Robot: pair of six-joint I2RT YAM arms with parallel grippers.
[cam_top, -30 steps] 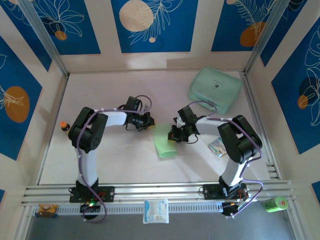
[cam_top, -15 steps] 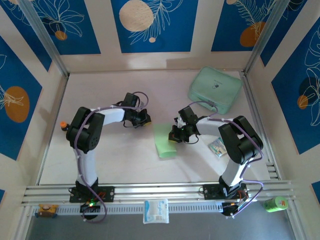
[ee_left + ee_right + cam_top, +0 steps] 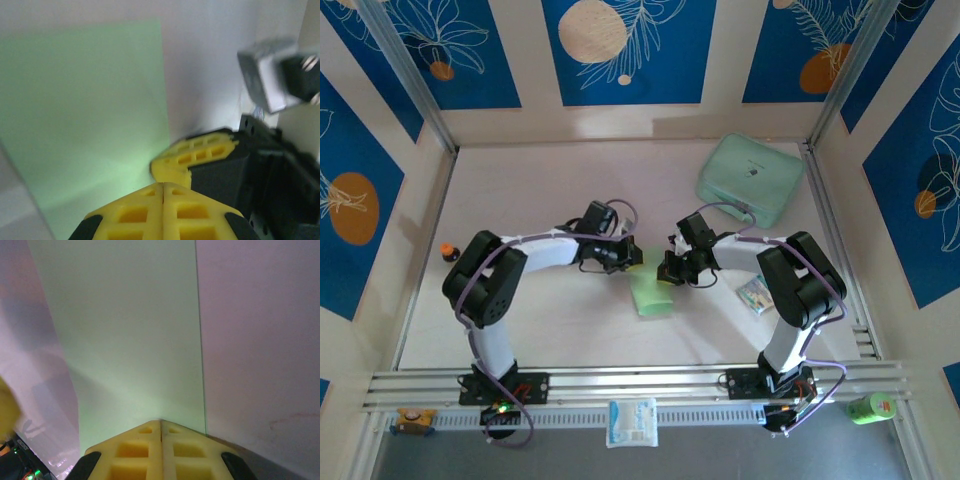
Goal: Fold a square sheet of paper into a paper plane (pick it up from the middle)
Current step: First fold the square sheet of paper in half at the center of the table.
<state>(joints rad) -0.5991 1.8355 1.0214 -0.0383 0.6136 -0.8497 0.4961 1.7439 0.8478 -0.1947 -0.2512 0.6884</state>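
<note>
**A:** Where is the sheet of paper [image 3: 651, 296]?

**B:** It lies folded over on the surface [image 3: 520, 180], between the two arms and partly under both wrists. It looks like a narrow rectangle, not a dart.

**A:** And the fingers?

**B:** The left fingers [image 3: 632, 257] are pressed together and hold nothing, with their tips over the sheet's far end. The right fingers [image 3: 664, 274] are also together and empty, low over the sheet's right edge. I cannot tell whether either set actually touches the paper.

**A:** What could go wrong?

**B:** Collision first. From the left wrist, the other arm's yellow tip sits just beside the left one, so a small sideways move could knock them together.

**A:** And the paper itself?

**B:** It is thin and the surface is smooth. If one tip pushes while the other fails to pin, I expect the sheet to slide or turn, and the crease would come out crooked. Dragging with too much pressure could wrinkle or tear it. Closed tips also cannot lift an edge until they part.
</note>
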